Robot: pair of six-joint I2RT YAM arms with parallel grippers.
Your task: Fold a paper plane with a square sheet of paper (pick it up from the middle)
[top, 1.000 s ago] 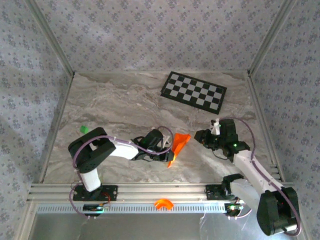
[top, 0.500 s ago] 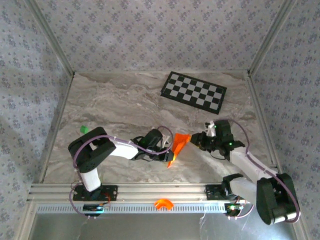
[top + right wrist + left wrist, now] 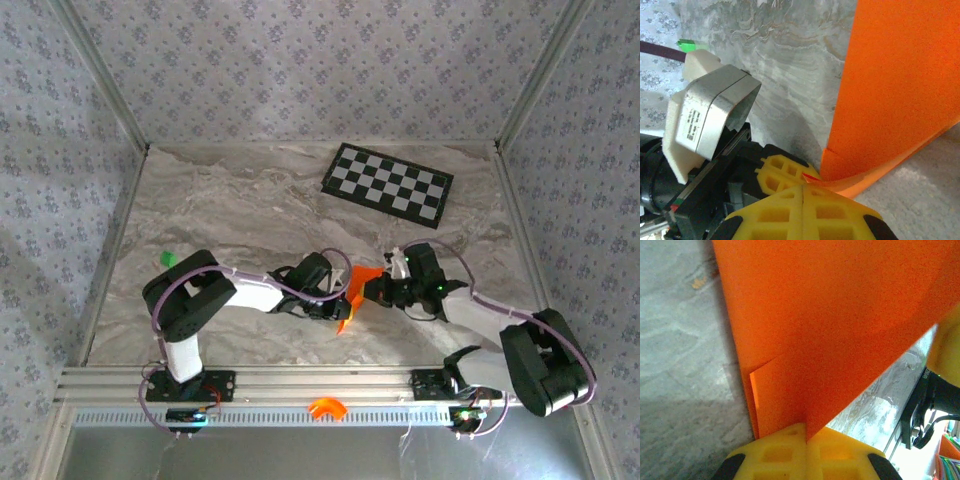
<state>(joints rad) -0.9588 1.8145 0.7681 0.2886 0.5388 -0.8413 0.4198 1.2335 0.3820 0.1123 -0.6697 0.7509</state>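
A: Here, where was the paper [image 3: 357,290]?

B: It stood on edge between the two arms, toward the front of the table [image 3: 230,200]. Whether its lower tip touched the table could not be told. The left gripper [image 3: 805,427] was pressed together on its lower edge. The right gripper [image 3: 804,187] was shut close beside the paper, not holding it.

A: How would it likely handle?

B: Judged light, thin and limp, since it bowed near the left pinch. It would probably crease or tear readily and might slip from a loose grip, so any pull should be gentle. The best holds appeared to be edges and corners close to a fold, where doubled layers would be stiffer.

A: And the counts?

B: One paper, two grippers, one checkerboard [image 3: 388,183], one green piece [image 3: 168,258], and one orange arch [image 3: 326,407] on the front rail [image 3: 260,382].
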